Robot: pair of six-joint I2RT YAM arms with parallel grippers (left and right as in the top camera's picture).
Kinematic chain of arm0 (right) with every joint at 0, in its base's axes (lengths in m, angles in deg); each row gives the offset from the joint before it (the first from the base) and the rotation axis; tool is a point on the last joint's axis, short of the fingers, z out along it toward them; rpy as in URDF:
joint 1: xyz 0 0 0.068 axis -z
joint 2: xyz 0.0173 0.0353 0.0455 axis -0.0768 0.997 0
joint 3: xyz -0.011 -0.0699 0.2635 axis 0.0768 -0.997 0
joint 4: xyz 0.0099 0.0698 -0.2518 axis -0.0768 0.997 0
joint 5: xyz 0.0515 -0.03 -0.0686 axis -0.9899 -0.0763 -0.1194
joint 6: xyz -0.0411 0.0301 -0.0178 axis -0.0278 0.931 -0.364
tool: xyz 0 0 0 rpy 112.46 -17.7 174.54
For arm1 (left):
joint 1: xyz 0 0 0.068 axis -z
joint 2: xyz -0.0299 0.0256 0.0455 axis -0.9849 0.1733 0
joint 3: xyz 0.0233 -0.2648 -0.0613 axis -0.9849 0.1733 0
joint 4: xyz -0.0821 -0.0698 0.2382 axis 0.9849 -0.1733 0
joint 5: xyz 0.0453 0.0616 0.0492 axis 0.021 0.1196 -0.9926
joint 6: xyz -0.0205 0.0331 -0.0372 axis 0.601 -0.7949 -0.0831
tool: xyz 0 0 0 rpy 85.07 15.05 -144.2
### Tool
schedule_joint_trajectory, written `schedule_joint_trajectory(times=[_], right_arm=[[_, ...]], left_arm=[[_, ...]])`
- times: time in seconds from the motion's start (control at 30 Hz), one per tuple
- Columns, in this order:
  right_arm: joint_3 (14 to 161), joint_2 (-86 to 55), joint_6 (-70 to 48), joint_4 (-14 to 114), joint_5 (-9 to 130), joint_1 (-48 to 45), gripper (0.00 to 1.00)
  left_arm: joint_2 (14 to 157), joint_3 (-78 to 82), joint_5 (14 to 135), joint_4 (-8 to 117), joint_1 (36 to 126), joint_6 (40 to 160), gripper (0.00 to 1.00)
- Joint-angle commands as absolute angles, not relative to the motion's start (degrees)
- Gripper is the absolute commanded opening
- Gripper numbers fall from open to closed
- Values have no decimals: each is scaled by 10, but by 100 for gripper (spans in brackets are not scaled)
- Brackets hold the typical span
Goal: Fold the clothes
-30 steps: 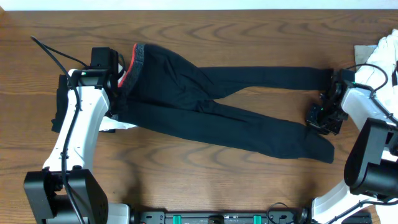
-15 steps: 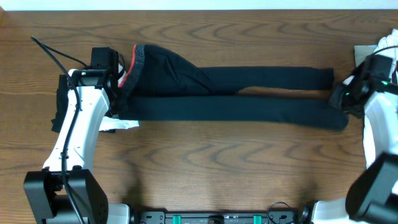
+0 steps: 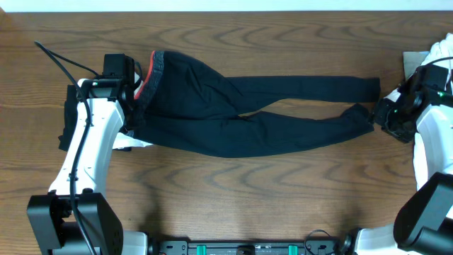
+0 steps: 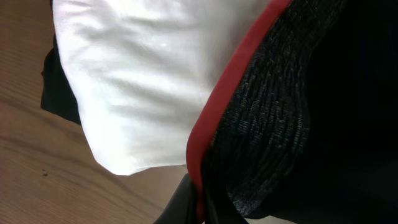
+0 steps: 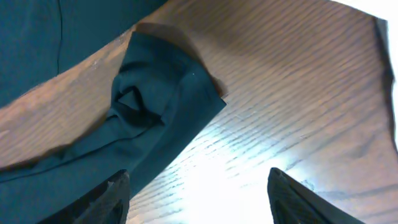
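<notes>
Overhead view: long black fabric trousers (image 3: 233, 117) lie lengthwise on the brown wooden table (image 3: 226, 198), legs splayed, no fold yet made. Left gripper (image 3: 138, 93) is clamped on their grey-and-red elastic waistband (image 4: 249, 112) at left. Right gripper (image 3: 386, 117) has its fingers apart beside the near leg's cuff (image 5: 155, 87), holding nothing.

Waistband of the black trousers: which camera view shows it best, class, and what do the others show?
Left wrist view: the waistband crosses the middle of the frame, its red edge and grey knit clear. Overhead shows it small, with little texture. Right wrist shows none of it, only the end of a trouser leg.
</notes>
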State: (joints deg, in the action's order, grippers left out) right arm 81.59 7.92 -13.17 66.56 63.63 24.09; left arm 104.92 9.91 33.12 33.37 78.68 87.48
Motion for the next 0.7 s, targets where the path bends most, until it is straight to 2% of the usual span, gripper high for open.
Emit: schedule_joint_trajectory(times=[0.0, 0.13, 0.27, 0.37, 0.47, 0.53, 0.57, 0.63, 0.67], right_arm=[[812, 93, -121, 650, 615, 250, 69], [812, 131, -121, 619, 627, 250, 66], [812, 178, -121, 600, 597, 250, 51], [812, 202, -121, 576, 571, 250, 49], [812, 220, -120, 559, 591, 250, 54], [812, 229, -118, 556, 600, 250, 50], [812, 233, -118, 554, 599, 250, 47], [812, 237, -118, 551, 602, 250, 28], [812, 237, -118, 551, 602, 251, 13]], left_arm=[[1039, 91, 318, 333, 783, 879, 6], [1039, 91, 318, 334, 783, 878, 6], [1039, 91, 318, 334, 783, 878, 6], [1039, 91, 318, 335, 783, 878, 6], [1039, 91, 318, 335, 783, 878, 6], [1039, 91, 318, 335, 783, 878, 6], [1039, 91, 318, 335, 783, 878, 6], [1039, 91, 318, 335, 783, 878, 6], [1039, 91, 318, 335, 783, 878, 6]])
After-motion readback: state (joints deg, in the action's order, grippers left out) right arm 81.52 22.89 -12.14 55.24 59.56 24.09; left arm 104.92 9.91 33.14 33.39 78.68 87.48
